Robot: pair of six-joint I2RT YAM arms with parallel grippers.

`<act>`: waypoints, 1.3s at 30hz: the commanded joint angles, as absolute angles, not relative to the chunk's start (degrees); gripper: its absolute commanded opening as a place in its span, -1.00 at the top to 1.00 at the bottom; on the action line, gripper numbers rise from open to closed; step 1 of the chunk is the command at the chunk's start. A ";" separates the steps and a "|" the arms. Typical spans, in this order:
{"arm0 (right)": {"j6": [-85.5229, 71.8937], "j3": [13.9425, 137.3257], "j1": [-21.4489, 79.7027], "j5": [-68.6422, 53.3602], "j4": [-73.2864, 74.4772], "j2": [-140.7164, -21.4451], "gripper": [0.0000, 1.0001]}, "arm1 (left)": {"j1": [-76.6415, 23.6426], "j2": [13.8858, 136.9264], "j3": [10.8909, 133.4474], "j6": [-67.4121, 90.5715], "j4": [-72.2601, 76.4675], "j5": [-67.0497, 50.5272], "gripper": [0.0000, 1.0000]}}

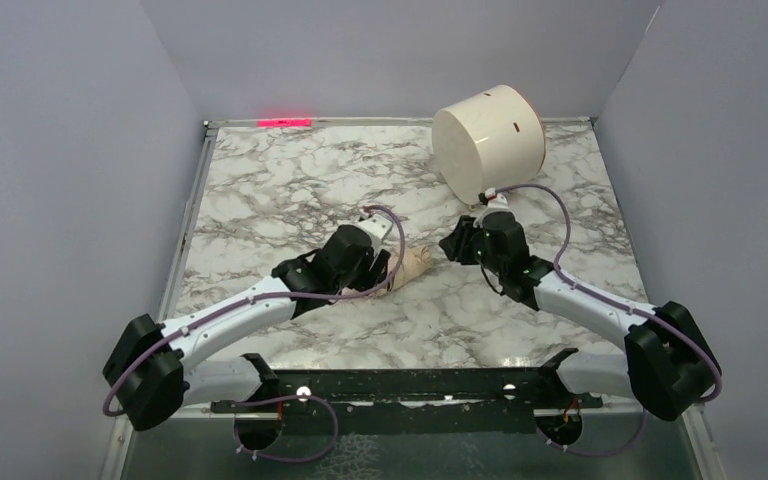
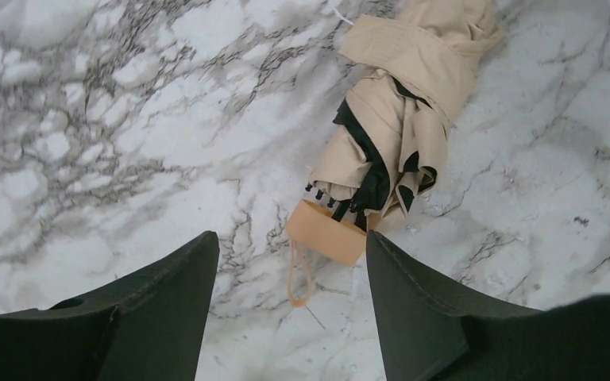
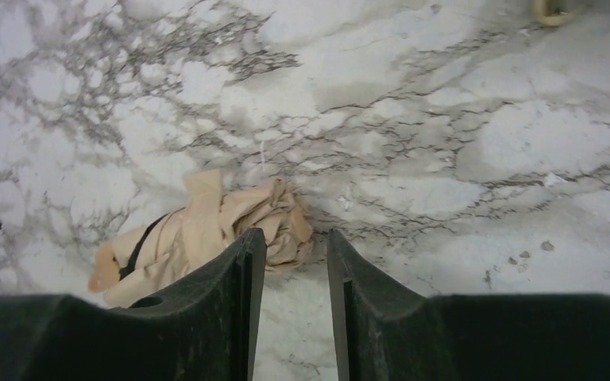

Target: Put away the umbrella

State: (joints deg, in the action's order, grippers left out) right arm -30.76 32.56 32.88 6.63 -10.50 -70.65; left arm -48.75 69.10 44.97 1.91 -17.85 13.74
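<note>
Marble table (image 1: pixel 290 180): white drum (image 1: pixel 490 140) tilted at 1 o'clock, folded umbrella (image 1: pixel 415 262) lying flat near ctr, btwn both arms. L gripper (image 2: pixel 290 242) fingers spread wide, empty, w/ the handle (image 2: pixel 326 232) just off their tips at 12. R gripper (image 3: pixel 296 234) fingers slightly apart, empty, umbrella at 10.

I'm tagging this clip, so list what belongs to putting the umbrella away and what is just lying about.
Job: umbrella; left fingers; right fingers.
Lying about: white drum, possibly its holder; marble table.
</note>
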 commanded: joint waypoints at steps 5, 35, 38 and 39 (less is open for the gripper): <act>-18.62 35.89 32.61 -24.00 -15.47 -72.27 0.35 | -48.35 54.80 34.32 45.62 -21.24 28.35 -0.23; -29.31 44.45 39.22 -21.23 -22.70 -102.30 0.75 | -48.39 53.80 26.62 45.57 -16.25 24.87 -0.32; -29.29 44.72 39.20 -20.80 -22.69 -100.45 0.72 | -48.41 54.30 26.50 44.84 -14.50 23.60 -0.43; -29.27 44.78 39.20 -20.35 -22.56 -98.80 0.71 | -48.41 54.52 26.50 44.97 -14.36 23.48 -0.45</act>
State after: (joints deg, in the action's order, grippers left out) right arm -30.00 44.75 39.03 -25.28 -25.69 -99.96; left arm -48.49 53.74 27.07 46.37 -17.96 25.96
